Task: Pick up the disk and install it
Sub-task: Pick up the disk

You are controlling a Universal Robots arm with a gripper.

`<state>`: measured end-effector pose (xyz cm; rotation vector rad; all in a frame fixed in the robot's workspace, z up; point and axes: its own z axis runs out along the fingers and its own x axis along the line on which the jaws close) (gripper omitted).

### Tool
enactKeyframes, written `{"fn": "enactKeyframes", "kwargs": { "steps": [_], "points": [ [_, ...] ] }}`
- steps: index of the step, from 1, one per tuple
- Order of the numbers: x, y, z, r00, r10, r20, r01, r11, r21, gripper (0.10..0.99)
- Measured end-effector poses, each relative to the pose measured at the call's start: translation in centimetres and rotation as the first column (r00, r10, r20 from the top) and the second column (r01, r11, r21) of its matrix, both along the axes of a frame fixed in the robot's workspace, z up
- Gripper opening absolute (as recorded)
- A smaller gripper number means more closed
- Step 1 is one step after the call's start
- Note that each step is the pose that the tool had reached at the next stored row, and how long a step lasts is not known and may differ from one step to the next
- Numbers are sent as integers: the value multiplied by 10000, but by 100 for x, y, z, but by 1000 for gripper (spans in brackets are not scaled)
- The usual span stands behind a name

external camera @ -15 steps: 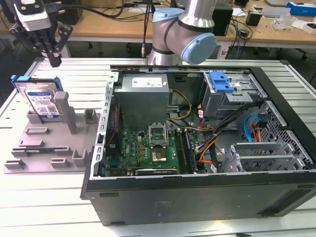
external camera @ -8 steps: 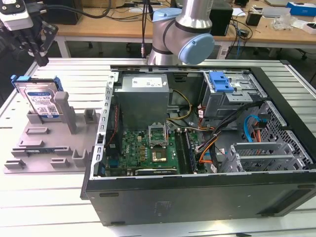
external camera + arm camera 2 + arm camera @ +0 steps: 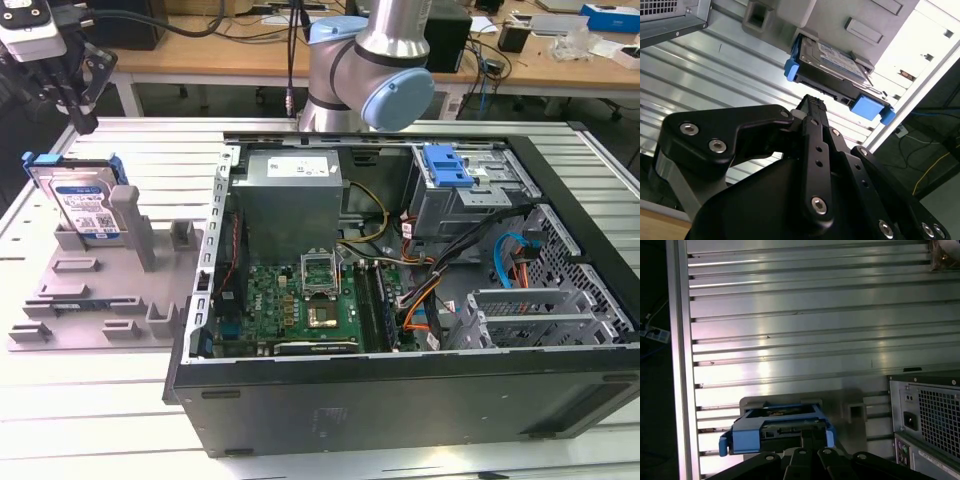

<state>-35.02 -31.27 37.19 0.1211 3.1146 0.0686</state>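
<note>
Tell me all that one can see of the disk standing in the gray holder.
The disk is a flat silver-metal drive with a white and blue label and a bright blue plastic frame along its edges. It stands nearly upright on edge in the gray holder, at the exterior view's left of the open computer case. Only the holder touches it; the gripper hangs above, apart.

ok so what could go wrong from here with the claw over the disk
1. The disk stands upright in a grey holder, tight beside a grey post. The claw hanging above it may clip the post or tip the disk if it descends off-centre.
2. Loose cables crowd the open computer case near the drive cage; the disk might snag there.
</note>
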Motion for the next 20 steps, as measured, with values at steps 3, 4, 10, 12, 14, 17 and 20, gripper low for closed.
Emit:
{"fn": "enactKeyframes", "kwargs": {
  "steps": [3,4,10,12,14,17,20],
  "points": [
    [-1,0,0,10000,0,1,0,10000,0,106],
    [-1,0,0,10000,0,0,0,10000,0,106],
    [-1,0,-1,9985,545,-36,-545,9985,1,106],
    [1,0,-4,9948,1014,-66,-1014,9949,3,106],
    [2,0,-7,9873,1569,-238,-1569,9876,26,106],
    [0,1,-9,9699,2333,-693,-2331,9724,119,106],
    [1,0,-8,9649,2526,-716,-2525,9675,107,106]
  ]
}}
